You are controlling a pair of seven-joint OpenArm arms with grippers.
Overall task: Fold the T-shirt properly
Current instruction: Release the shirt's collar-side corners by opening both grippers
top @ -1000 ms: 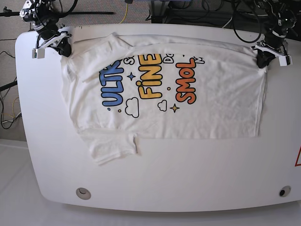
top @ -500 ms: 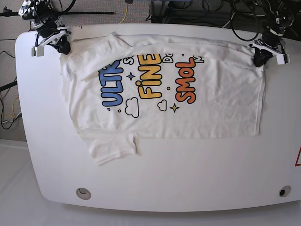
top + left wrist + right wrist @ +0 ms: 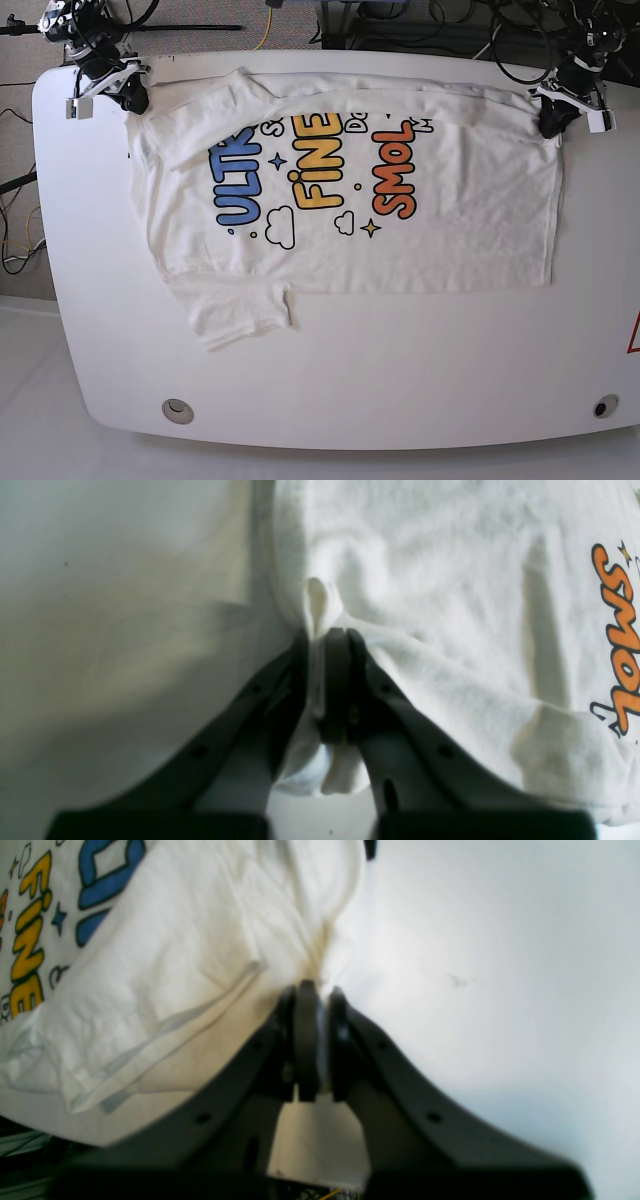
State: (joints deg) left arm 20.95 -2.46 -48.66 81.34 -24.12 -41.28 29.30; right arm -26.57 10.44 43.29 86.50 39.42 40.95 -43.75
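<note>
The white T-shirt (image 3: 420,240) lies print up on the white table (image 3: 400,370), with blue, yellow and orange-red letters, and its far edge folded over. One sleeve (image 3: 235,315) sticks out at the front left. My left gripper (image 3: 553,125) is shut on the shirt's far right corner; the left wrist view shows cloth (image 3: 400,580) pinched between its fingers (image 3: 336,680). My right gripper (image 3: 132,100) is shut on the far left corner; the right wrist view shows cloth (image 3: 200,965) pinched in its fingers (image 3: 305,1040).
Cables and stands (image 3: 420,25) lie beyond the table's far edge. Two round holes (image 3: 177,410) (image 3: 604,406) sit near the front corners. A bare strip of table runs in front of the shirt.
Both grippers have stayed nearly still with their corners, and the shirt looks the same.
</note>
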